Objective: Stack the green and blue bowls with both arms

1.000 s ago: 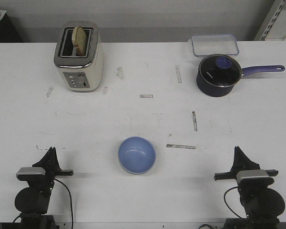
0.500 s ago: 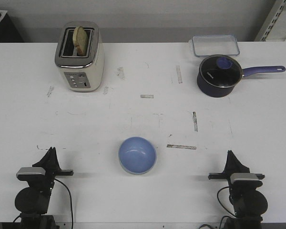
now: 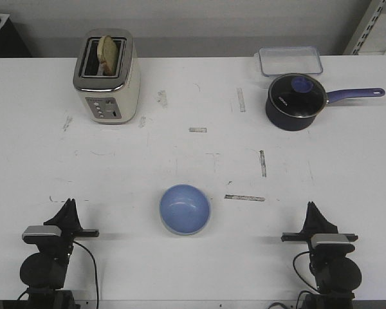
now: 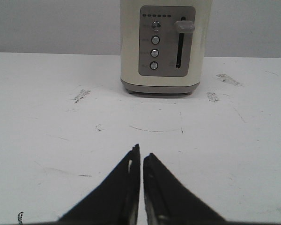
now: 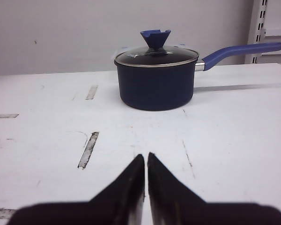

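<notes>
The light periwinkle blue bowl (image 3: 184,209) sits upright on the white table (image 3: 193,161) near the front, midway between my two arms. No green bowl shows apart from it; a pale edge runs under the blue bowl's near rim, and I cannot tell what it is. My left gripper (image 3: 69,206) (image 4: 141,152) is shut and empty, low at the front left. My right gripper (image 3: 312,208) (image 5: 145,156) is shut and empty, low at the front right. Neither wrist view shows a bowl.
A cream toaster (image 3: 107,74) with bread in its slot stands at the back left, straight ahead of the left gripper (image 4: 161,44). A dark lidded saucepan (image 3: 294,100) (image 5: 154,79) with a purple handle and a clear lidded box (image 3: 289,60) stand at the back right.
My right arm moved a little to the left and settled lower between one second ago and half a second ago, then stayed still. The left arm and the bowl have not moved.
</notes>
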